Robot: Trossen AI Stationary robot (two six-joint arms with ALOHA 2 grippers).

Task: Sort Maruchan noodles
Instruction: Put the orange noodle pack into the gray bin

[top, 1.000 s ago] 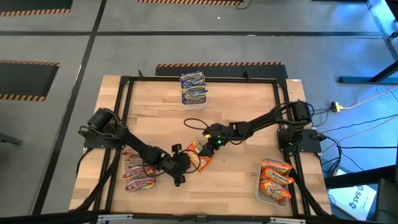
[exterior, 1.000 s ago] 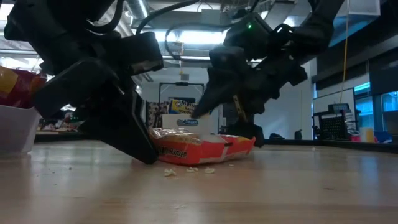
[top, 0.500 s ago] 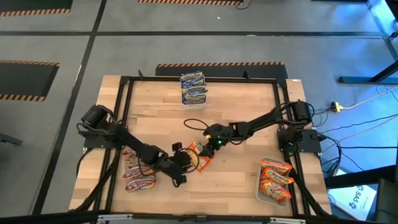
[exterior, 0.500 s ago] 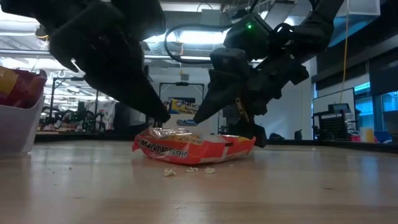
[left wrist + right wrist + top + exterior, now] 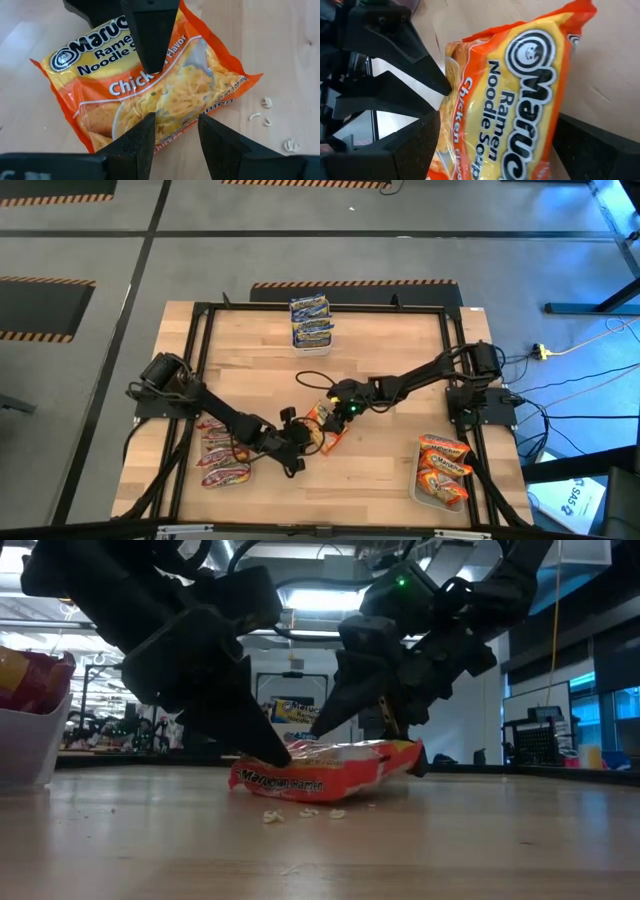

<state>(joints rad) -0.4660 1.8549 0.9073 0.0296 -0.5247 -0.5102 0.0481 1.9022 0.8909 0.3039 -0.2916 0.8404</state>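
High view: the orange chicken packet lies near the table's middle, between both grippers. The left gripper meets it from about 8 o'clock, fingers partly spread and straddling its near edge, as the left wrist view suggests. The right gripper sits at its 1 o'clock end, fingers wide, one on either side of the pack. The orange stack's tub sits at 4 o'clock, so the right arm looks the better carrier. Pinch across the flat middle, gently, since crumbs hint the noodles break.

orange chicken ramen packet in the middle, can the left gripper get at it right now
Probably yes: the left gripper already sits at the orange packet, fingers open over its edge, though the right gripper crowds the other end.
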